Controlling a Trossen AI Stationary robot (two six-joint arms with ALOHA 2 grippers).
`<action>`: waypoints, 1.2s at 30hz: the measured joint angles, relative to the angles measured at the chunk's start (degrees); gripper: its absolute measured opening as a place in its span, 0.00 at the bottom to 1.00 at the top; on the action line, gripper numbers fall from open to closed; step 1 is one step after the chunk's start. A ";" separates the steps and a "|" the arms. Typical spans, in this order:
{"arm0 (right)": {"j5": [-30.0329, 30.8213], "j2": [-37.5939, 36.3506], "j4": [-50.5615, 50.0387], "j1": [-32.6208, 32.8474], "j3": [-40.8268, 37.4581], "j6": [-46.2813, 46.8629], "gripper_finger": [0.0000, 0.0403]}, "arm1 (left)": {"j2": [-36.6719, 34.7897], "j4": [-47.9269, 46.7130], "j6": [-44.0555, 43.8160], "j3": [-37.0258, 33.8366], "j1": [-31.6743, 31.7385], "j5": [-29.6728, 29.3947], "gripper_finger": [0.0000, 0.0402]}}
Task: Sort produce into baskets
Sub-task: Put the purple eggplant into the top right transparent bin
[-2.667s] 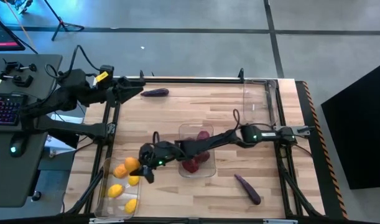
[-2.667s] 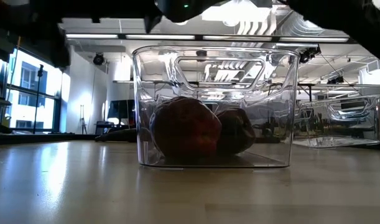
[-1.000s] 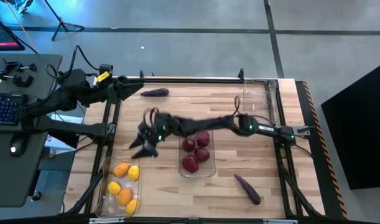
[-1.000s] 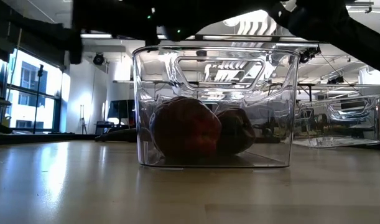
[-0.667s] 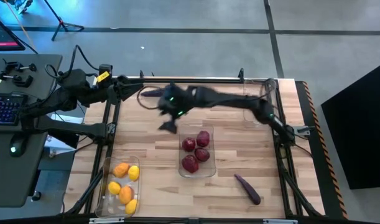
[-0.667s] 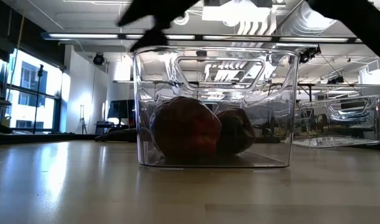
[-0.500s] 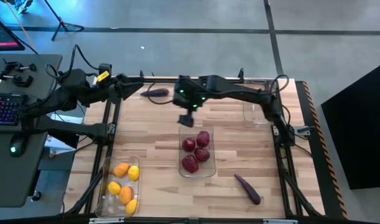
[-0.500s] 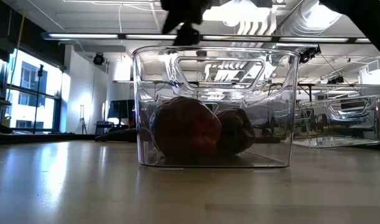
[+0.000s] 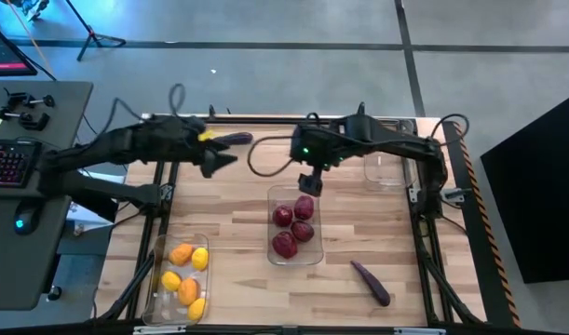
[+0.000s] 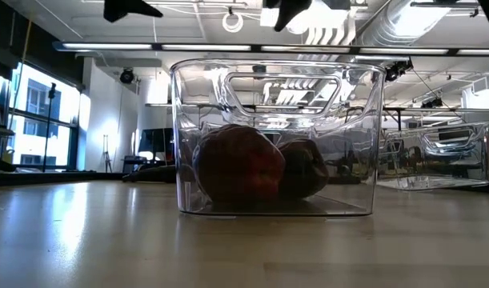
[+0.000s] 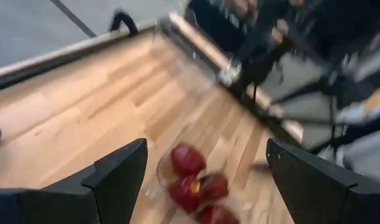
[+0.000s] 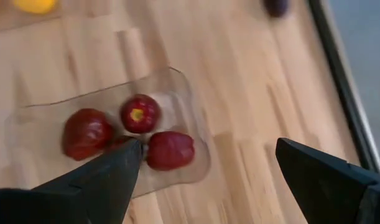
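Several dark red fruits (image 9: 293,226) lie in the clear middle bin (image 9: 316,259), which also shows in the low view (image 10: 278,80). Several yellow and orange fruits (image 9: 186,279) lie in the left bin (image 9: 156,279). One purple eggplant (image 9: 233,139) lies at the far left of the table. Another eggplant (image 9: 370,282) lies at the near right. My right gripper (image 9: 309,183) hangs open and empty above the middle bin's far end; its wrist view shows the red fruits (image 12: 140,113) below. My left gripper (image 9: 223,160) is open and empty, in the air near the far-left eggplant.
A third clear bin (image 9: 386,154) stands at the far right with nothing showing in it. Bare wood lies between the bins. A desk with a keyboard (image 9: 9,163) stands beyond the table's left edge.
My right gripper has swung up from beside the left bin, toward the far edge and then toward the table's right, and now hangs over the middle bin's far end. My left arm has come down lower near the far-left corner. An orange fruit has been set down in the left bin; the red fruits have stayed put.
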 joint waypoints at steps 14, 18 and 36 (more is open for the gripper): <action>8.99 -32.79 36.84 7.66 -60.87 30.95 0.90 | 24.37 -19.09 28.97 6.78 20.96 5.76 0.78; 8.03 -38.88 49.71 6.97 -73.55 32.24 0.90 | 35.34 -19.66 38.90 10.51 28.51 5.95 0.78; 5.00 -42.61 60.57 -1.36 -83.16 23.32 0.90 | 65.31 -24.42 38.96 28.41 33.49 -5.16 0.78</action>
